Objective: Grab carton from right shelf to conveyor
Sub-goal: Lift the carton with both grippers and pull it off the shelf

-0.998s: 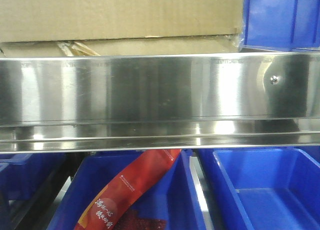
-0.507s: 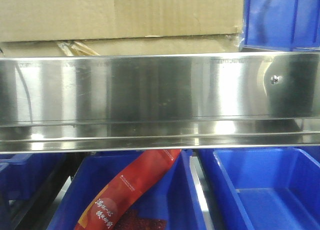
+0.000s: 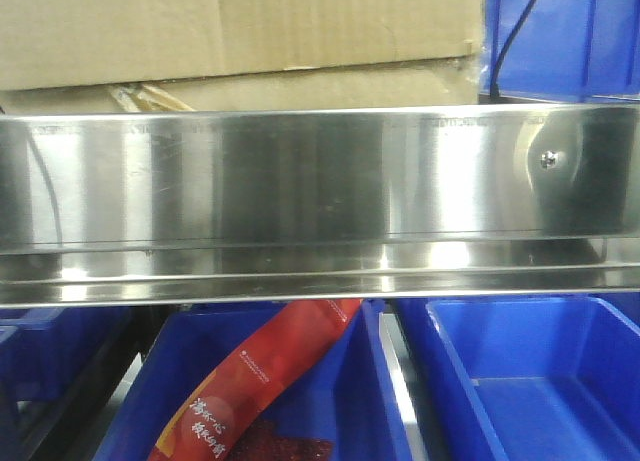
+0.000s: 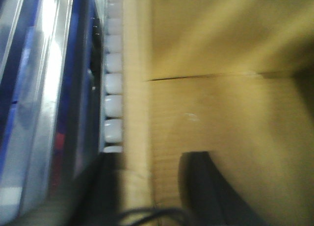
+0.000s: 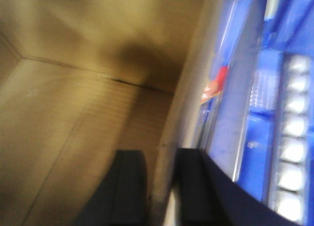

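carton (image 3: 240, 31): sat just above steel rail (image 3: 320, 181)
right pincer (image 5: 159, 155): clamped on carton wall
left pincer (image 4: 147, 160): straddled wall; closure unreadable, blurred
step: grasp, judged
next: lift evenly, clear of rail

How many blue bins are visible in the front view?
4. A top right bin; a lower left bin, mostly hidden; a lower middle bin holding a red packet; a lower right bin. The steel rail may hide more.
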Controlling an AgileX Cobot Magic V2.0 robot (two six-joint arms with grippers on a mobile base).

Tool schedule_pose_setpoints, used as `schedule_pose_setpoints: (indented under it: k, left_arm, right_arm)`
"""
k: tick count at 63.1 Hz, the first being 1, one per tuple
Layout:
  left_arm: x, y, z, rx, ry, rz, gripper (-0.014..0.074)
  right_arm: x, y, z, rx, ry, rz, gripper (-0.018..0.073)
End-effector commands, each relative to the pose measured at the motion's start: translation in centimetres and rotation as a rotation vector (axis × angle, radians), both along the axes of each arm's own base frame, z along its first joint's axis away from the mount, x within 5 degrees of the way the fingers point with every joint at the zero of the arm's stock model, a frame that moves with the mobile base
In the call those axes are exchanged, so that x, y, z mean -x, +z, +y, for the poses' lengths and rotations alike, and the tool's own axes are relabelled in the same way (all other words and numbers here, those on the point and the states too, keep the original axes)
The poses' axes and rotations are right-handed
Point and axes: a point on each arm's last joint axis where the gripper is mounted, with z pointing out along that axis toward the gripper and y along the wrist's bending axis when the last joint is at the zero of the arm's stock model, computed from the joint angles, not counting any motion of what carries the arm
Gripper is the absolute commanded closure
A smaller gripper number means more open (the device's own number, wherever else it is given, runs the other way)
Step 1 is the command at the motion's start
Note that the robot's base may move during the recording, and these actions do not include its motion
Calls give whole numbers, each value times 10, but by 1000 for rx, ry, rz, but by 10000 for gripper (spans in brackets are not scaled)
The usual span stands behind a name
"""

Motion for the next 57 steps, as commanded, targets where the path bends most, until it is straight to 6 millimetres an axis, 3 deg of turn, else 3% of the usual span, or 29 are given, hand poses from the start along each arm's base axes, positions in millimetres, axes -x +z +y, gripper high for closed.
schedule_pose_setpoints:
  k: [1,12,21,34,42,51,57]
  left_arm:
    - [1,4,0,1,-14,-16,594]
    - [7,8,1,-1,-10,7,610]
    - [24,36,2,14,-12,-62,610]
    - [71,96,7,45,-20,-243,610]
    - [103,119,6,66,-42,-314,611]
    - [133,126,1,42,-72,-334,612]
    - [147,118,-5,36,-105,-302,612]
  right_arm:
    - [1,2,-2,5,4,-9,620]
    - [3,7,-3,15,0,-19,627]
    - [13,30,-7,-8,-2,-87,627]
    - [60,85,-21,-65,-1,-215,627]
    - [88,109,-31,-87,1,-271,627]
    - [112,118,-41,-90,1,-279,627]
    - [127,118,-47,-85,1,-266,627]
